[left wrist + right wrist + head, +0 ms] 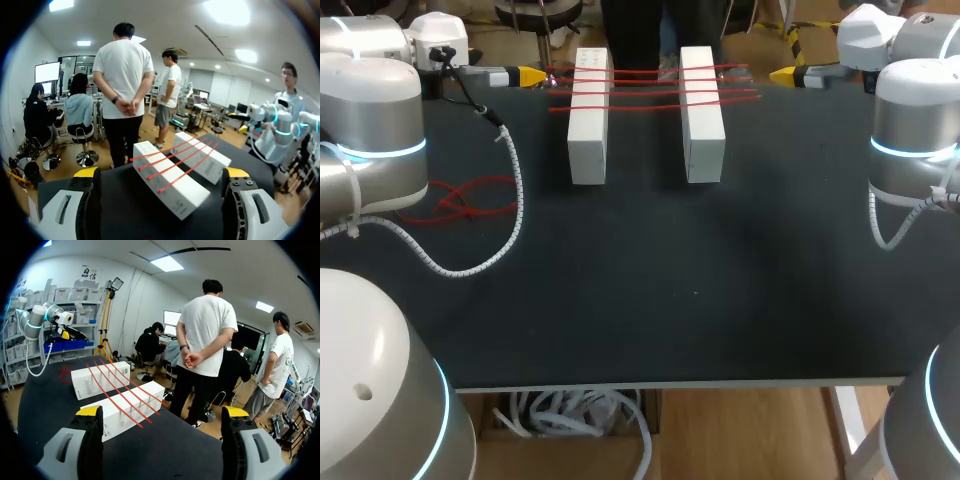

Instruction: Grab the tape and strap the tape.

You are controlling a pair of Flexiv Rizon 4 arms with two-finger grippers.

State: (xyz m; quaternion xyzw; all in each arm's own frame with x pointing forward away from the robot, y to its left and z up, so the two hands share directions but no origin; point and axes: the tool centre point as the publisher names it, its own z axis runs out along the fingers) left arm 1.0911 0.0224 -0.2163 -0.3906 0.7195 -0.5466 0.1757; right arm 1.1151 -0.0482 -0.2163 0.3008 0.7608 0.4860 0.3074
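Two long white boxes [588, 115] [702, 112] lie side by side at the back of the black table [650, 290]. Several strands of red tape [650, 85] run across both. My left gripper [530, 75] hovers at the back left, open and empty, just left of the strands' ends. Opposite it, my right gripper [782, 74] is open and empty beyond the strands' right ends. In the left wrist view the left gripper [161, 173] points at the boxes [172, 182] and strands [175, 160]. The right gripper [162, 411] faces them [127, 407] from the other side.
A loose tangle of red tape [460, 200] lies on the table's left side, near my left arm's base. A white coiled cable [510, 200] hangs from the left arm and loops over the table there.
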